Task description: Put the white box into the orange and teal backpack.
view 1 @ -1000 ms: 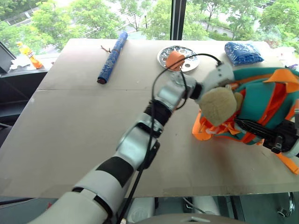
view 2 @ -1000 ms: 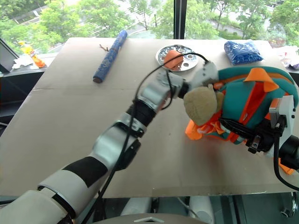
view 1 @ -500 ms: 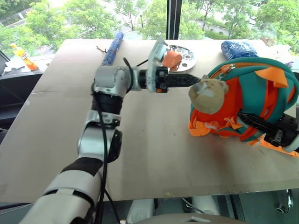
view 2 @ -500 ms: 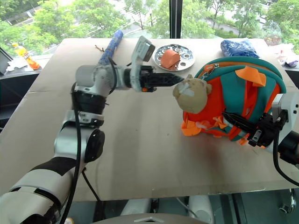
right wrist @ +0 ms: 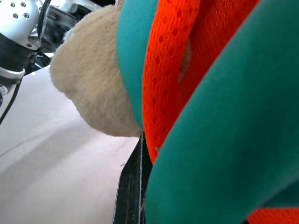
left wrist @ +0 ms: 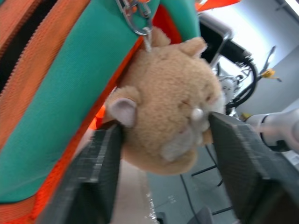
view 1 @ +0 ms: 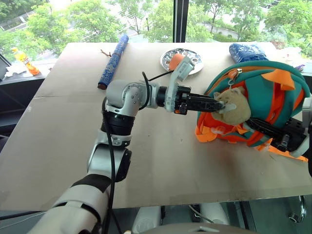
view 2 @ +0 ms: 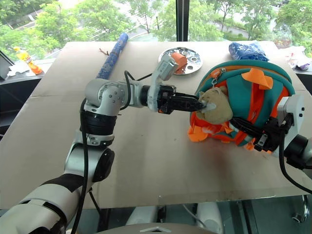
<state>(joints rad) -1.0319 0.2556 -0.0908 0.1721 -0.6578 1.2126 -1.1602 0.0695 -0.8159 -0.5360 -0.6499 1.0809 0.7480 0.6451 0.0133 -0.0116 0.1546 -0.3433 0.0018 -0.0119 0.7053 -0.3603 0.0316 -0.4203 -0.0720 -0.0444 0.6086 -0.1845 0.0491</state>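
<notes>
Matte tabletop (view 1: 73, 122); bulky fabric backpack (view 1: 265, 92), fuzzy plush (view 1: 234, 105)

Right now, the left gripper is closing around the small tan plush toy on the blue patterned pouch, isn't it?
Not quite: the plush toy hangs from the orange and teal backpack, not the pouch. The left wrist view shows the left gripper around it, under the backpack's teal panel.
</notes>
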